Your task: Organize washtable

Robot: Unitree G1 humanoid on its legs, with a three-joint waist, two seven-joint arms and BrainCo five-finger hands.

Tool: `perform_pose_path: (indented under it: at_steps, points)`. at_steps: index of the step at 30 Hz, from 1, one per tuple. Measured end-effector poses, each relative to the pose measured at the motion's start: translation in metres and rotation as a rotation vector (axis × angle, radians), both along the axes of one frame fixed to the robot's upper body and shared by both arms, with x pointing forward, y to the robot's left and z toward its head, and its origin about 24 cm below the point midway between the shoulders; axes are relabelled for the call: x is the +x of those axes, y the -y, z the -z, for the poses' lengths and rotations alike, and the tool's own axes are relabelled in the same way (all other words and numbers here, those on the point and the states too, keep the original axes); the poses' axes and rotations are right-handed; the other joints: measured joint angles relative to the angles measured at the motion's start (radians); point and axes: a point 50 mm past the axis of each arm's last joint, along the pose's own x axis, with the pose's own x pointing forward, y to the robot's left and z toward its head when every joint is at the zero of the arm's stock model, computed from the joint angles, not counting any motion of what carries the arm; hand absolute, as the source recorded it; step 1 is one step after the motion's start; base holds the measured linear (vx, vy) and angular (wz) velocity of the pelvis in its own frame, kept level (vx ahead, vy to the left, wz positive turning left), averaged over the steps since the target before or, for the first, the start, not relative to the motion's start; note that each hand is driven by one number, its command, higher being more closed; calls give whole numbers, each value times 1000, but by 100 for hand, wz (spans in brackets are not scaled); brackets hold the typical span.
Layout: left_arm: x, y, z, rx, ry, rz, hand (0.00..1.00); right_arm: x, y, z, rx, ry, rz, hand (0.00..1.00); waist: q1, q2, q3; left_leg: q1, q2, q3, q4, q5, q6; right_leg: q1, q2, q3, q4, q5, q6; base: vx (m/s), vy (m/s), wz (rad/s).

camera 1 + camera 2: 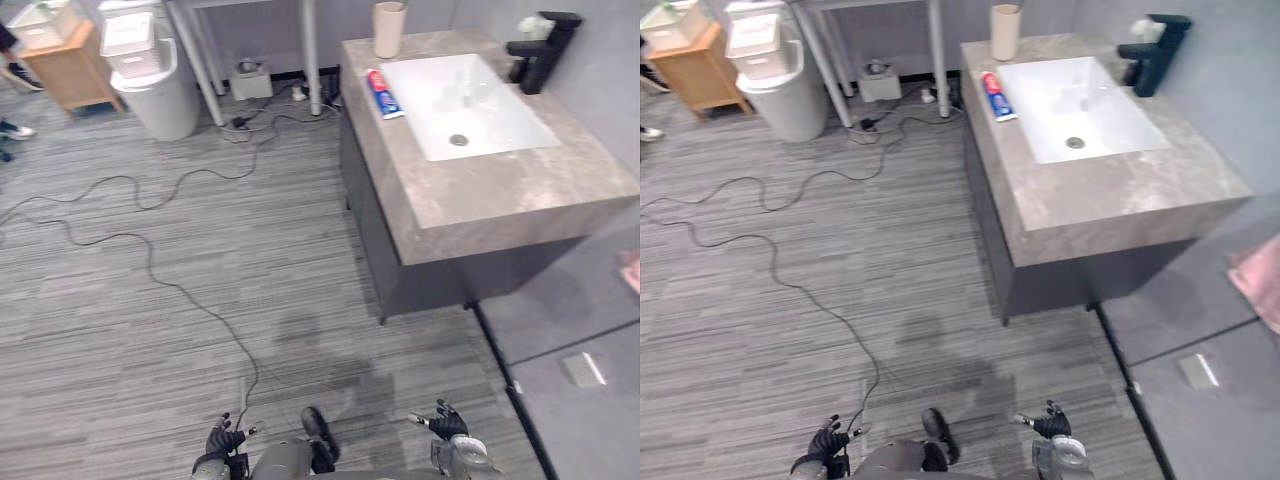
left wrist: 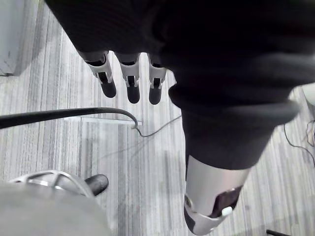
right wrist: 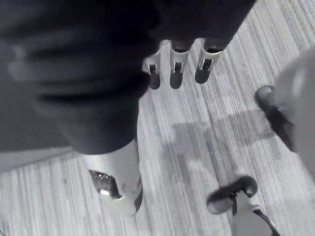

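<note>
The fingers [image 2: 133,86] of my left hand [image 1: 225,440] hang straight and side by side, set apart from the thumb, and close on nothing. Beyond them is grey striped floor [image 2: 49,152]. The fingers [image 3: 174,69] of my right hand [image 1: 447,422] are the same: relaxed, in a loose row, holding nothing. Both hands sit at the bottom edge of the head view, left of centre and right of centre, low at my sides. I read that as a walking or standing posture, not a reach, so no arm work has begun.

The washtable [image 1: 500,200] fills the upper right of the frame, well apart from both hands. Its white basin [image 1: 465,100] is set into the stone top, with a black faucet [image 1: 540,48] at the far right corner. The toothpaste tube [image 1: 383,93] lies flat on the ledge just beside the basin's left rim. The cup [image 1: 389,28] stands upright at the far left corner, near the tube but not touching it. My guess is that the tube belongs in the cup, since a loose tube beside the basin looks out of place. A white bin [image 1: 160,90] stands at the upper left, away from the job. A pink cloth [image 1: 1255,280] shows at the right edge, below the counter. I judge that I must close the distance and square up to the counter before either hand can reach anything.
</note>
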Motion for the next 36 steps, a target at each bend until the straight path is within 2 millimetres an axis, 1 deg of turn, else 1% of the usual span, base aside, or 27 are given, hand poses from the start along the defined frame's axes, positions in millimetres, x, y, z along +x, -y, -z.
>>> perform_pose_path:
  at_steps: [1,3,4,6,7,10,12,13,14,15,16,17,19,21,23,24,25,26,27,28,30,31,32,33,34,35,36]
  points:
    - [6,2,-1,-4,15,0,0,2,3,-1,-6,7,-6,0,10,-3,3,30,-11,-21,-39,9,10,-52,38,41,56,-5,9,150,11,114]
    - [4,2,-1,-6,8,0,0,8,-2,-3,5,29,-22,0,6,4,7,44,-2,-52,-53,9,9,-113,103,81,60,-2,16,111,7,46]
    - [4,2,0,-7,6,-2,0,7,-6,-2,20,31,-17,0,6,10,11,65,4,-69,-64,10,7,-151,149,101,35,11,30,106,2,34]
    - [5,8,1,-27,3,-8,0,9,-7,-3,31,51,1,0,3,17,16,104,4,-86,-88,9,2,-197,190,96,-17,61,44,210,2,30]
    - [5,11,2,-41,3,-1,0,10,-8,-4,34,61,4,0,-2,17,16,121,3,-99,-89,7,-1,-225,201,91,-39,104,42,261,12,33]
    - [5,23,3,-85,13,-36,0,7,-10,-5,51,79,42,0,-19,16,14,158,-9,-125,-77,-27,-27,-234,195,97,-47,148,18,223,4,53]
    - [5,21,3,-88,21,-73,0,0,-11,-5,57,81,61,0,-18,0,4,167,-4,-118,11,-104,-68,-186,179,88,-60,151,12,343,-52,42]
    - [4,20,3,-88,23,-85,0,-2,-12,-5,59,79,63,0,-17,-3,3,159,1,-113,62,-138,-80,-167,175,87,-75,168,-8,404,-72,16]
    - [3,20,3,-95,28,-105,0,-2,-11,-6,56,88,67,0,-16,-5,-2,143,37,-76,204,-206,-149,-140,178,84,-86,199,-26,423,-66,-5]
    - [2,21,3,-103,31,-132,0,-2,-10,-8,52,101,68,0,-17,13,-1,70,99,-18,423,-221,-175,-113,187,93,-96,189,-24,422,-63,-13]
    - [2,22,3,-109,36,-141,0,-2,-9,-9,50,107,66,0,-19,22,-2,27,135,1,543,-215,-185,-95,194,96,-112,188,-24,480,-18,-55]
    - [3,24,1,-117,60,-164,0,-3,-6,-9,39,103,62,0,-3,38,1,-66,243,46,791,-206,-195,-48,219,146,-142,188,-35,503,23,-86]
    - [4,25,0,-123,72,-181,0,-5,-3,-8,35,91,67,0,10,49,-1,-87,303,59,818,-230,-183,-8,226,205,-155,180,-34,428,55,-107]
    - [2,25,0,-122,70,-181,0,-4,-5,-7,39,87,65,0,19,44,1,-100,330,40,698,-239,-171,33,213,313,-170,163,-12,330,144,-139]
    - [5,25,0,-120,74,-172,0,-4,-7,-6,43,78,64,0,28,35,1,-129,323,-15,533,-225,-186,36,180,404,-173,137,19,355,327,-150]
    - [5,27,1,-123,70,-165,0,-8,-3,-5,35,65,67,0,32,41,-1,-131,300,-90,348,-183,-233,46,160,470,-172,110,61,320,407,-118]
    - [3,28,2,-127,62,-164,0,-8,-1,-5,28,65,66,0,32,51,-2,-117,294,-139,258,-142,-238,46,159,489,-172,100,78,410,525,-130]
    - [2,28,3,-123,52,-153,0,-11,2,-3,17,39,52,0,35,51,-11,-90,265,-173,230,0,-216,61,146,525,-176,88,108,297,383,-87]
    - [4,23,1,-108,57,-143,0,-13,-5,0,33,20,42,0,35,29,-21,-86,233,-174,245,-20,-201,79,117,533,-189,87,109,438,489,-64]
    - [9,18,-1,-91,66,-125,0,-14,-14,2,55,12,34,0,28,-8,-31,-91,205,-172,272,-60,-183,86,91,527,-193,89,109,350,353,-21]
    - [14,13,-2,-79,71,-109,0,-18,-20,4,71,-4,37,0,33,-36,-45,-89,180,-149,328,-124,-168,83,61,543,-174,97,119,358,328,-26]
    - [11,13,-1,-76,58,-111,0,-20,-21,5,74,-9,35,0,45,-45,-51,-49,169,-113,329,-145,-148,59,54,575,-98,101,123,334,272,-59]
    - [10,13,0,-77,51,-111,0,-20,-21,4,70,-7,31,0,45,-44,-51,-24,170,-96,323,-155,-140,38,54,588,-36,108,127,334,215,-83]
    - [4,14,2,-77,33,-107,0,-17,-20,3,65,7,25,0,37,-38,-48,29,164,-54,306,-170,-127,-33,59,595,137,149,164,311,196,-88]
    - [3,15,2,-78,25,-92,0,-12,-16,0,55,26,26,0,32,-18,-35,89,161,-14,278,-180,-112,-126,65,578,319,215,198,296,192,-87]
    - [4,17,2,-80,24,-86,0,-9,-15,-1,52,36,25,0,26,-14,-32,120,160,1,262,-182,-109,-161,60,555,393,212,195,273,200,-82]
    - [1,19,4,-83,6,-69,0,-5,-14,-4,47,56,21,0,14,-6,-27,183,160,19,227,-182,-109,-219,63,474,492,171,146,215,145,-56]
